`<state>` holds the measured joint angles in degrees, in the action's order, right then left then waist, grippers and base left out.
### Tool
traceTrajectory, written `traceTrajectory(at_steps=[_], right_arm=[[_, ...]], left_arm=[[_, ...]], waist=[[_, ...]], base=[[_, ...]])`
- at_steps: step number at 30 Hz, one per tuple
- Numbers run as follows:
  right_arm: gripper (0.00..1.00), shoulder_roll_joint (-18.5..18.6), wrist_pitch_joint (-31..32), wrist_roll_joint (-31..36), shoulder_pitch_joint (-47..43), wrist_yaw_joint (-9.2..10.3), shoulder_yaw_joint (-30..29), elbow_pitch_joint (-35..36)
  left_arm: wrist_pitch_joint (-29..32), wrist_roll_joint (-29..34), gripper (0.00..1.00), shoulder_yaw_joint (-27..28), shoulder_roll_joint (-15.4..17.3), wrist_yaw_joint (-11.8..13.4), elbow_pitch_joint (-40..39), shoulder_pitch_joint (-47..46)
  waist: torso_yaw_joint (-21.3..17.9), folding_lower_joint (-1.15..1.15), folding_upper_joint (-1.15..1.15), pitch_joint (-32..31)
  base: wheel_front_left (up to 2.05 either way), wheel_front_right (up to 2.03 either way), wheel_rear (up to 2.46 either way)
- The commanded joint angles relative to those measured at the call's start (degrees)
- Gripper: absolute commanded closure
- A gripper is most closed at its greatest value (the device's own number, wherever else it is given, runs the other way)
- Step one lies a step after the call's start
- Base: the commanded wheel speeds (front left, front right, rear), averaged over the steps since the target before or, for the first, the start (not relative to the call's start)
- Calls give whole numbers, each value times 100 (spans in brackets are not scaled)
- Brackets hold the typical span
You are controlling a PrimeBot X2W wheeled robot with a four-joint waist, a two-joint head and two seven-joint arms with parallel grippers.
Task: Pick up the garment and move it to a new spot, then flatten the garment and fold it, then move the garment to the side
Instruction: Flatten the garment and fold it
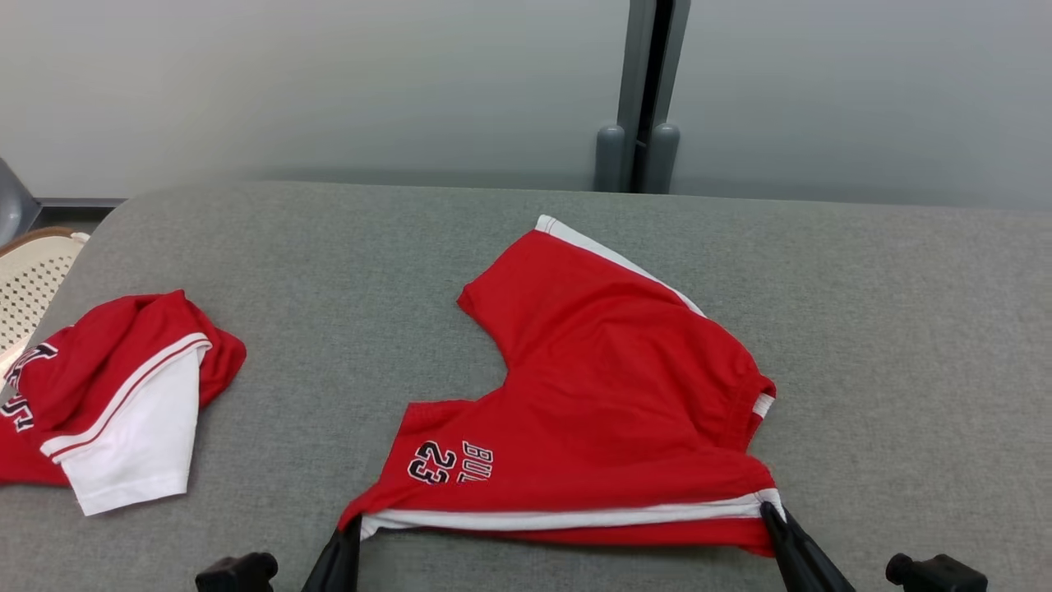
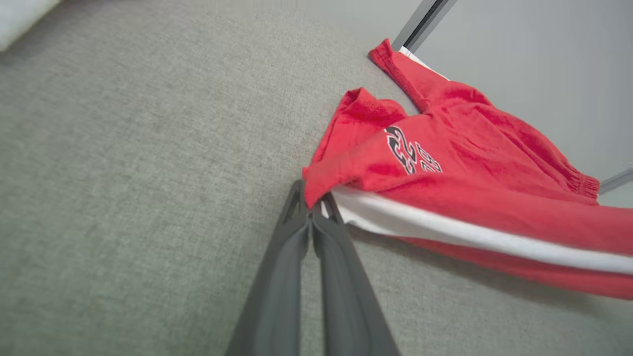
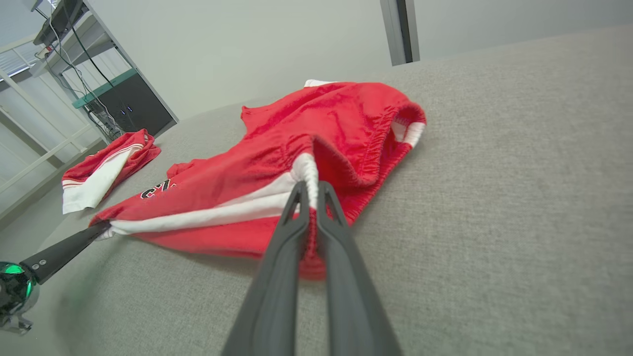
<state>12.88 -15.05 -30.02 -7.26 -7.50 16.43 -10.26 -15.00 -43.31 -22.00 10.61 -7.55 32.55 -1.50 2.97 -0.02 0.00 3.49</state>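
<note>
Grey fabric counter (image 1: 904, 329) holds red white-striped shorts (image 1: 608, 386) centrally, near edge pinched by left claw (image 1: 352, 524) and right claw (image 1: 771, 511); right wrist view adds metal shelving (image 3: 64, 34); bare counter spreads toward 3 o'clock.

The garment (image 1: 608, 386) lies in the middle of the desk (image 1: 904, 329), a second garment (image 1: 115, 395) well to its left (by the edge).

A lab, seemingly; metal rack (image 3: 106, 37) hung with cables (image 3: 84, 52); plain partition walls (image 1: 329, 82); grey cloth-covered table (image 1: 904, 329).
</note>
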Motion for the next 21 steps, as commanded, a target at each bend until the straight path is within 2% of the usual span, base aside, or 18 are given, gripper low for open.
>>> traceTrajectory(at_steps=[1,5,10,15,21], right_arm=[[100,33,-18,-43,-15,2,-16,95],[100,-75,-17,-121,328,1,-66,211],[100,-255,-17,-218,1033,1,-87,229],[100,-530,-17,-221,1759,1,-120,54],[100,-834,-17,-237,2306,1,-198,-213]], left_arm=[[-26,115,100,-2,83,13,-166,-108],[-26,239,100,-249,268,13,-469,-734],[147,154,100,-705,690,13,-480,-2119],[687,-5,100,-1084,1061,13,-245,-3413],[1370,-433,100,-1620,1286,13,127,-4467]], waist=[[-65,2,0,-4],[-167,2,0,179],[-358,2,0,677],[-619,2,0,1173],[-908,2,0,1648]], base=[[0,0,0],[0,0,0],[0,0,0],[0,0,0],[0,0,0]])
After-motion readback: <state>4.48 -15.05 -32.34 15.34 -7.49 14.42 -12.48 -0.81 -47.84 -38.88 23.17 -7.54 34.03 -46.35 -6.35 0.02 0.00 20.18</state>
